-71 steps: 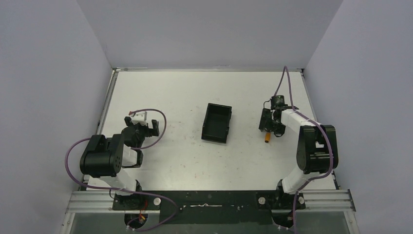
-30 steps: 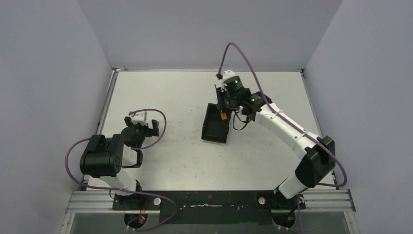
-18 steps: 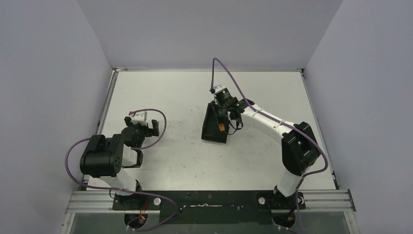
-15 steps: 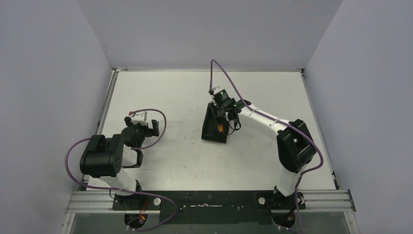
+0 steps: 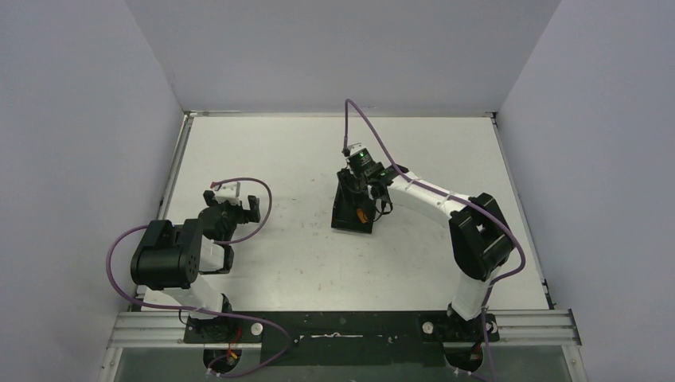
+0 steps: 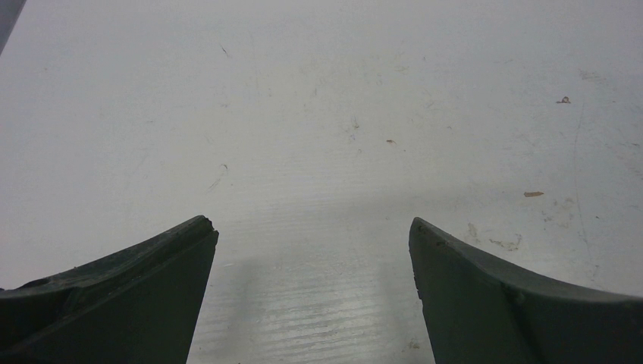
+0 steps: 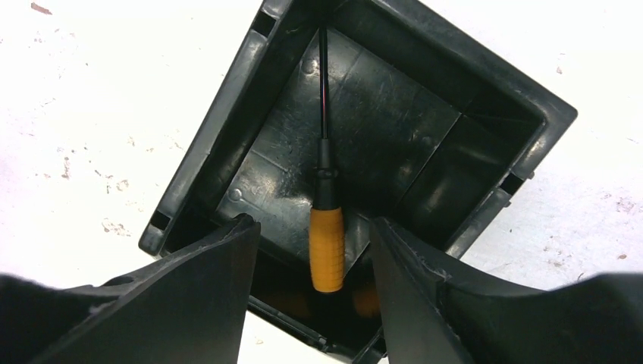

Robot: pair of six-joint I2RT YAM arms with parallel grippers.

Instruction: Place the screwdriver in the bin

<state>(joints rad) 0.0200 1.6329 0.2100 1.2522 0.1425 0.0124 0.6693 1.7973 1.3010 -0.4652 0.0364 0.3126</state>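
The black bin (image 5: 342, 211) sits mid-table, seen from straight above in the right wrist view (image 7: 485, 72). The screwdriver (image 7: 327, 250) lies inside it, orange handle toward the near wall and thin dark shaft running to the far corner; from above only a speck of its orange handle (image 5: 362, 215) shows. My right gripper (image 7: 309, 221) hangs just over the bin (image 5: 364, 205), open, with a gap on each side of the handle. My left gripper (image 6: 310, 224) stands open over bare table at the left (image 5: 231, 205).
White table (image 5: 446, 151) with small scuffs, boxed in by grey walls on the left, back and right. The right arm (image 5: 434, 199) stretches from its base across to the bin. A purple cable (image 5: 374, 135) arcs above its wrist.
The right arm carried the screwdriver from the table's right side to the bin and lowered it in. Its jaws have opened, and the screwdriver now rests in the bin. The left arm stayed still.
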